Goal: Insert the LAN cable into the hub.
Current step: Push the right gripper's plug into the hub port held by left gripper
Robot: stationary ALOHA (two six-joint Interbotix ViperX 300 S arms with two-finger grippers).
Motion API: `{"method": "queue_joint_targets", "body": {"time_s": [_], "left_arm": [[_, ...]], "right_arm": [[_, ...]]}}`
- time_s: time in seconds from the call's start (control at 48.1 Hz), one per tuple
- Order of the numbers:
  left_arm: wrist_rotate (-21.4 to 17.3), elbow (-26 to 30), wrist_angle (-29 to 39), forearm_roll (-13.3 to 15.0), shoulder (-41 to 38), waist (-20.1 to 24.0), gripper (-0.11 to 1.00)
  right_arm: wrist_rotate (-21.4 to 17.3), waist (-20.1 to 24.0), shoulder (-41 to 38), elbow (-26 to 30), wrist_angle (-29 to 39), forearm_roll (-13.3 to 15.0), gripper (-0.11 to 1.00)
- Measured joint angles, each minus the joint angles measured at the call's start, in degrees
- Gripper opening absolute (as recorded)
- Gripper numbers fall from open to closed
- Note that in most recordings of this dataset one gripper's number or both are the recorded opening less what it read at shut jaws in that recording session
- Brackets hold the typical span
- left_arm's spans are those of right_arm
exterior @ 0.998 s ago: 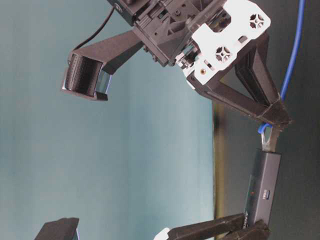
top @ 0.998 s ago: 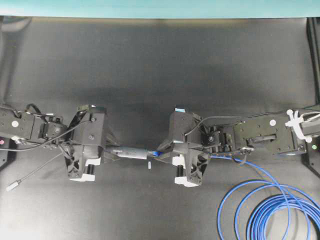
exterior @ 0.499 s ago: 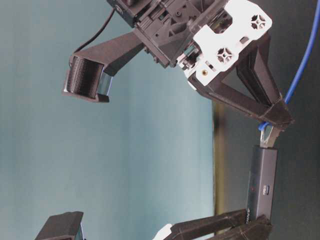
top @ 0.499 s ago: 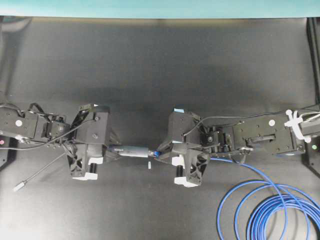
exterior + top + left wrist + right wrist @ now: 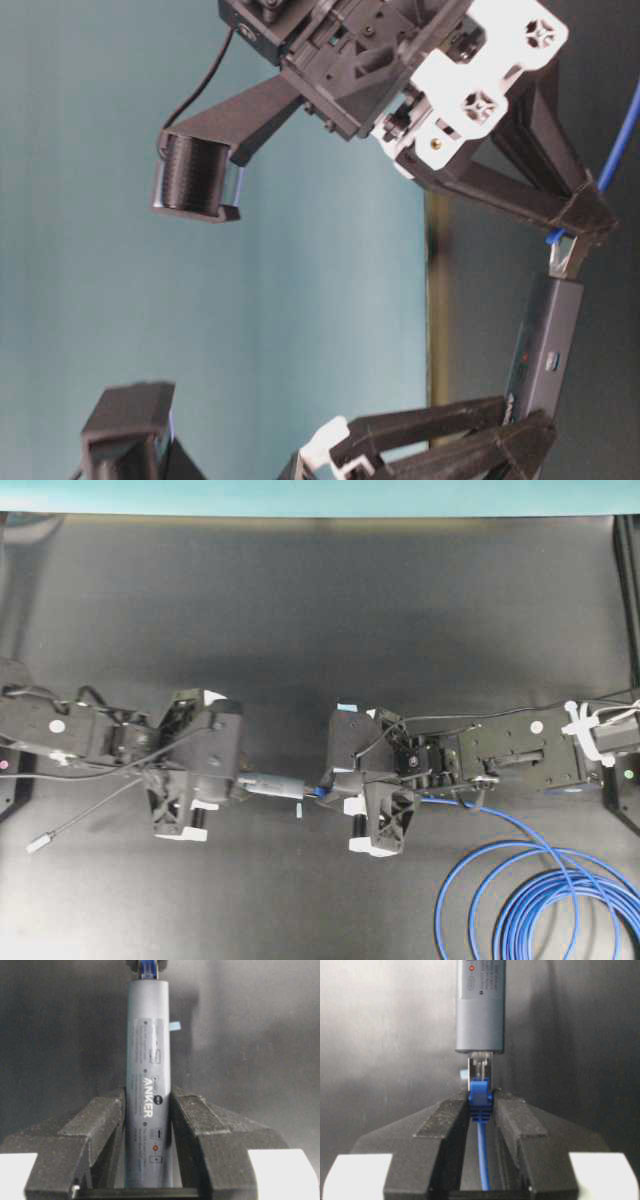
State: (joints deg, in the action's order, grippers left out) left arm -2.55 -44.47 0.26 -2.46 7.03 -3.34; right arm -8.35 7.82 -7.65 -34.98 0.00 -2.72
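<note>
The hub (image 5: 272, 784) is a slim dark-grey bar held level above the mat, and my left gripper (image 5: 147, 1102) is shut on its near end. In the left wrist view the hub (image 5: 148, 1080) runs straight away from me, with a bit of blue at its far tip. My right gripper (image 5: 481, 1097) is shut on the blue boot of the LAN cable (image 5: 480, 1096). Its clear plug (image 5: 480, 1066) sits at the mouth of the end port of the hub (image 5: 480, 1005). From table level the plug (image 5: 566, 254) meets the hub (image 5: 548, 345) end on.
The LAN cable (image 5: 545, 895) trails from my right gripper into several loops at the bottom right of the black mat (image 5: 300, 610). The hub's thin grey lead (image 5: 75, 818) ends in a small silver plug (image 5: 37, 843) at the left.
The left arm has shifted a little: the left gripper and hub moved right, the right gripper stayed about where it was. The plug has closed up against the hub's end.
</note>
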Motion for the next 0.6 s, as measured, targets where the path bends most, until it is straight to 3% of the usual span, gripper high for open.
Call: {"method": "queue_joint_targets", "body": {"time_s": [0.603], "left_arm": [[-1.7, 5.4, 7.5, 0.0, -3.2, 0.1, 0.28]], "right_arm": [[0.0, -0.1, -1.1, 2.5, 7.0, 0.1, 0.13]]}}
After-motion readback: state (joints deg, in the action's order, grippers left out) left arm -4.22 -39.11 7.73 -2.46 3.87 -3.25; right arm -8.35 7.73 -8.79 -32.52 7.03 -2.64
